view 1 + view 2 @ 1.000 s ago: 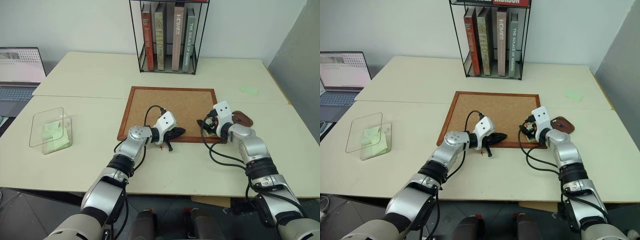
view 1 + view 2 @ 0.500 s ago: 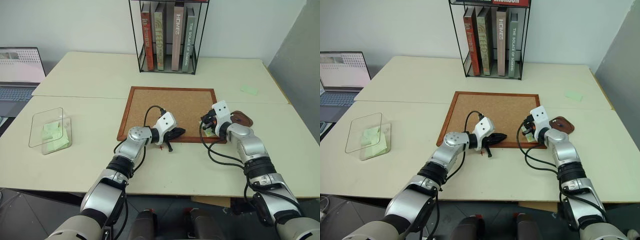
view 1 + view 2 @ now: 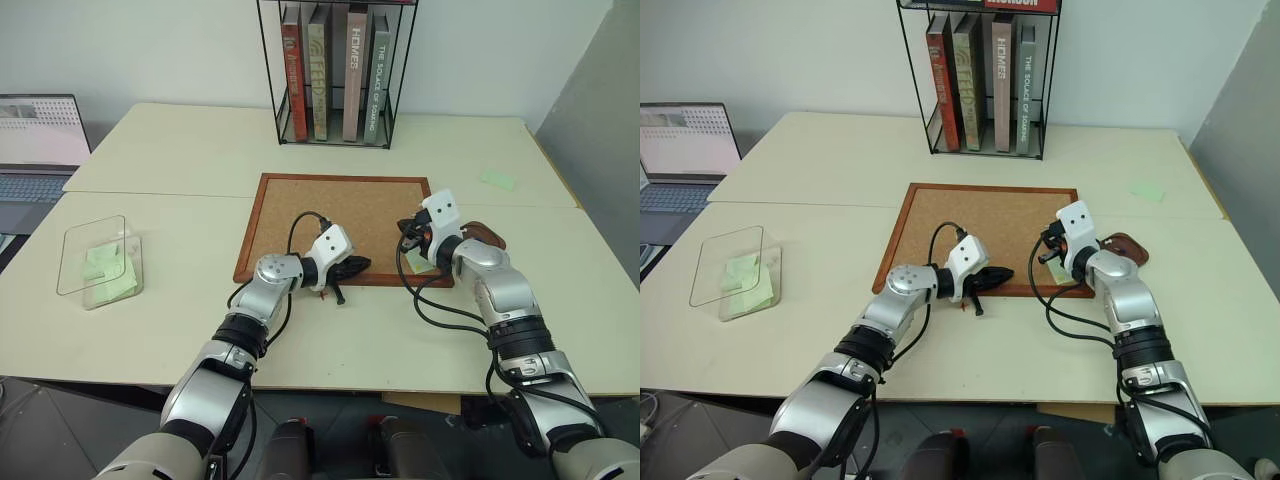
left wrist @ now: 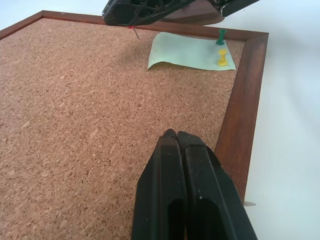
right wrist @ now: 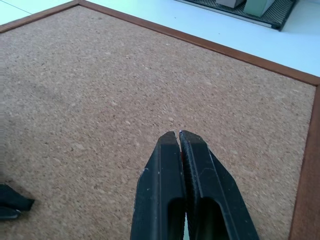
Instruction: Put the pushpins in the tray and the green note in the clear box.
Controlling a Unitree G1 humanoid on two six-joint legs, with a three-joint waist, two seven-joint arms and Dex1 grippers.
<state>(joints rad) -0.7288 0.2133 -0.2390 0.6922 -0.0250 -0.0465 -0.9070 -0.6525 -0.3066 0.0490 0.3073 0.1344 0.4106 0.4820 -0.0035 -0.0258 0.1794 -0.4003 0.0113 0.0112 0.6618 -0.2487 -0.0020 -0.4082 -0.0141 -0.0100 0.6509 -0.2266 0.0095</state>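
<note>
"Fingers first: what have you got?"
"Right fingers (image 5: 200, 200) are pinched on what looks like a red pushpin (image 4: 134, 31). Left fingers (image 4: 165, 200) are pressed together, empty."
"The green note (image 4: 187, 52)?"
"On the corkboard (image 3: 340, 215) corner, pinned by a green pushpin (image 4: 221, 35) and a yellow pushpin (image 4: 223, 57). The tray (image 3: 487, 237) is just beside, the clear box (image 3: 75, 255) far left on the tabletop (image 3: 180, 330). Nothing delivered yet, I'd say."
"Changes?"
"A second ago my right fingers sat low at the note; now they're raised"

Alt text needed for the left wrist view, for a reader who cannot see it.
The left hand, fingers shut, points across a corkboard toward a green note pinned near the corner by a green pushpin and a yellow pushpin. The right hand hangs just beyond the note.
</note>
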